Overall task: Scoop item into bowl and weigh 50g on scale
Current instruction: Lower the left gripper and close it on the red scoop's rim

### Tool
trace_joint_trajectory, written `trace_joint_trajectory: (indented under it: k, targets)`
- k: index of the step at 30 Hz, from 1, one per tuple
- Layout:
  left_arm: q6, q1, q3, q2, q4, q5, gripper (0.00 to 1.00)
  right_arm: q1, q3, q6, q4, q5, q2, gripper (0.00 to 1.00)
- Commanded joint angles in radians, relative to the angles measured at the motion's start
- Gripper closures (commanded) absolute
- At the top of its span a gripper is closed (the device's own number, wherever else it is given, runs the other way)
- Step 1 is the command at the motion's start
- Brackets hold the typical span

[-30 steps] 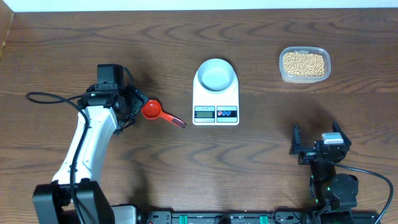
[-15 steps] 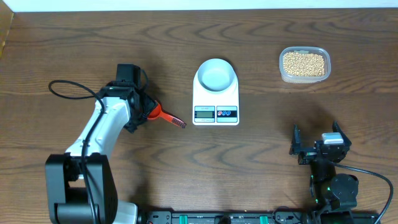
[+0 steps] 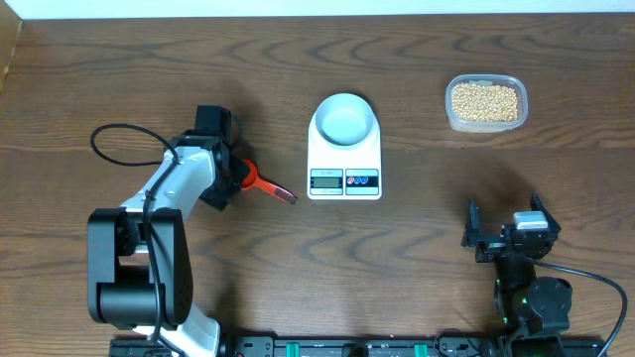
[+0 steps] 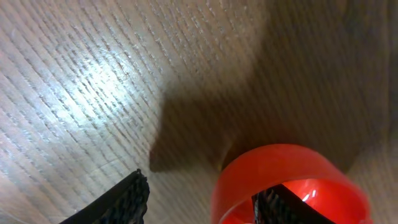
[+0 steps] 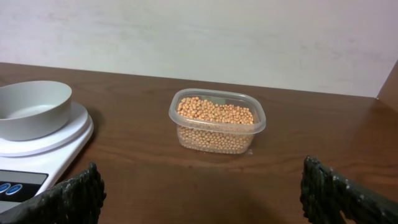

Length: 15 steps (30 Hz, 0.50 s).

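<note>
A: Since loose beans (image 3: 484,101) cannot be pinched between two fingers, how is the item to be handled?

B: It has to be carried in the red scoop (image 4: 283,177), which lies at the left of the table (image 3: 119,59). The left gripper (image 4: 200,198) is set down over its cup. One finger is seen inside the cup, the other outside and clear of the wall. The jaws are apart and nothing is clamped yet.

A: Is the cup wall judged a good place to be held?

B: Hardly. The scoop looks to be made of light, stiff, glossy plastic, so a thin curved wall may slip or twist when squeezed. A finger inside would also take up room meant for beans. The handle (image 3: 281,193), which points rightward toward the scale (image 3: 344,180), is judged the safer hold.

A: And further right?

B: The bowl (image 3: 345,119) is seated on the scale, and no beans are seen in it. The display cannot be read. Well to the right, the beans are heaped in a clear tub (image 3: 451,119). Being small, hard, round and light, they can be expected to roll and bounce. The scoop should therefore be kept level and tipped slowly, close above the bowl.

A: The other arm?

B: The right gripper (image 5: 202,186) is placed near the front edge with its jaws spread wide. Nothing is held, and the tub is faced by its camera.
</note>
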Motion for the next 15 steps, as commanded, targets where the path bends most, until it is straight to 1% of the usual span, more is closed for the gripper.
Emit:
trace_joint_trajectory:
  k: [1, 7, 9, 10, 15]
  targets:
    - [-0.021, 0.0, 0.021, 0.011, 0.011, -0.027, 0.48, 0.007, -0.002, -0.01, -0.003, 0.008, -0.006, 0.01]
    - [-0.021, -0.018, 0.019, 0.012, 0.021, -0.027, 0.51, 0.007, -0.002, -0.01, -0.003, 0.008, -0.006, 0.01]
    - [-0.021, -0.03, 0.019, 0.013, 0.021, -0.027, 0.54, 0.007, -0.002, -0.01, -0.003, 0.008, -0.006, 0.01]
    - [-0.021, -0.041, 0.019, 0.015, 0.021, -0.027, 0.57, 0.007, -0.002, -0.01, -0.003, 0.008, -0.006, 0.01]
    - [-0.022, -0.049, 0.013, 0.016, 0.02, -0.028, 0.61, 0.007, -0.002, -0.01, -0.003, 0.008, -0.006, 0.01]
